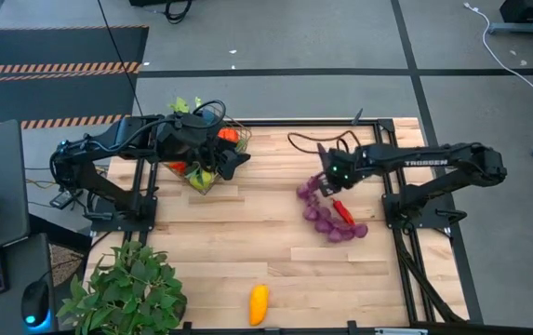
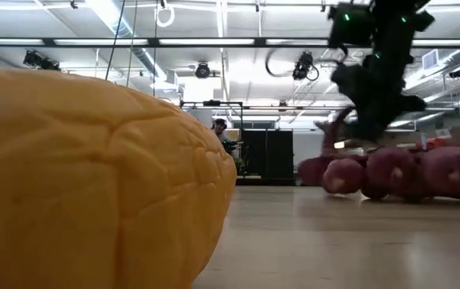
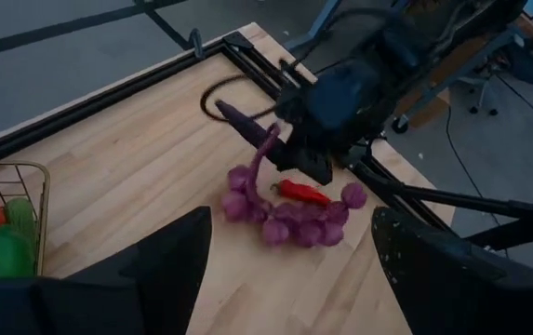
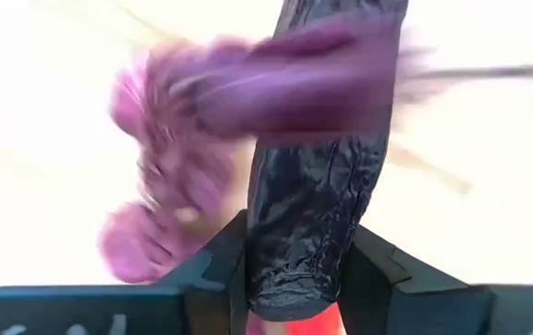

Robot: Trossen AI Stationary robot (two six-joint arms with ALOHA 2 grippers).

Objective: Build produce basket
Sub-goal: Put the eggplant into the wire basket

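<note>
The basket (image 1: 206, 160) is sitting at the table's far left corner, holding red, orange and green produce (image 1: 232, 136), with the left gripper (image 1: 231, 162) hanging over it, its fingers (image 3: 168, 261) standing wide apart and holding nothing. Well apart from it, on the right half of the table (image 1: 247, 233), the onions (image 1: 326, 216) are lying in a curved string, and a small red pepper (image 1: 342, 212) is lying against them. The right gripper (image 1: 324, 179) is moving above the table at the string's far end and has closed its fingers (image 4: 308, 223) on a dark purple eggplant, which is sticking up between them; the first onions (image 3: 264, 160) are lifting off the wood with it while the rest are staying on the table. A yellow-orange fruit (image 1: 259, 303) is lying alone near the table's front edge, filling much of the low view. A leafy plant (image 1: 128, 290) is standing at the front left corner.
</note>
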